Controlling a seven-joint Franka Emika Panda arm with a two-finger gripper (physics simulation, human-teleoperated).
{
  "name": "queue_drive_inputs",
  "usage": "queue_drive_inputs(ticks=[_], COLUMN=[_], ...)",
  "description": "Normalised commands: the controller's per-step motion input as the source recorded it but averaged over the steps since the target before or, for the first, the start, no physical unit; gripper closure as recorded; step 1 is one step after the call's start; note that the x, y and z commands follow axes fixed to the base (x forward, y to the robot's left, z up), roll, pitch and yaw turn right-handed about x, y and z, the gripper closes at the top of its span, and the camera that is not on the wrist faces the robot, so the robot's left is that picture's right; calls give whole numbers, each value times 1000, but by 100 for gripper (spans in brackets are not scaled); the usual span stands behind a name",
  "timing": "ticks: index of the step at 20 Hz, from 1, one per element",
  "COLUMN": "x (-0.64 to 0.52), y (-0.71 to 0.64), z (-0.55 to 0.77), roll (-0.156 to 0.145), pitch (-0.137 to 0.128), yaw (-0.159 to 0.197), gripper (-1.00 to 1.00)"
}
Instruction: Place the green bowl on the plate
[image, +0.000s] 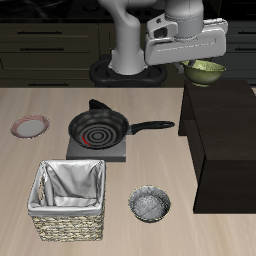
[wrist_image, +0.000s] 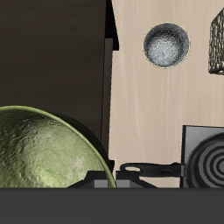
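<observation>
A: Where is the plate (image: 30, 126)?

B: It sits at one far side of the worktop (image: 150, 160). Next comes the black frying pan (image: 98, 129) on its stove. In front of that stands a woven basket (image: 68, 200), with a grey bowl (image: 149, 204) beside it.

A: And the green bowl (image: 206, 71)?

B: Way over at the other side, up in the air above a dark cabinet (image: 225, 140). It hangs right under the hand (image: 200, 62). I think the hand is clamped on its rim, but I can't see the fingers.

A: So the plate is far off?

B: Yes, well apart. The bowl must cross the whole worktop, over the pan.

A: What does the wrist camera show?

B: The bowl's bumpy inside, very close (wrist_image: 48, 153). It shows no plate, though.
</observation>
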Motion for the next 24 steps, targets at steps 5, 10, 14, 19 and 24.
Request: queue_drive_inputs(ticks=[5,10,14,19,24], x=[4,-64,-152,-227,-254], y=[-587,-512,-359,-461,-365], z=[70,0,-15,-53,-9], roll=[-49,-54,-38,-38,-7], pitch=[-1,-10,-8,-16,-21], yaw=[-31,7,0,30,8], gripper=[100,100,100,100,100])
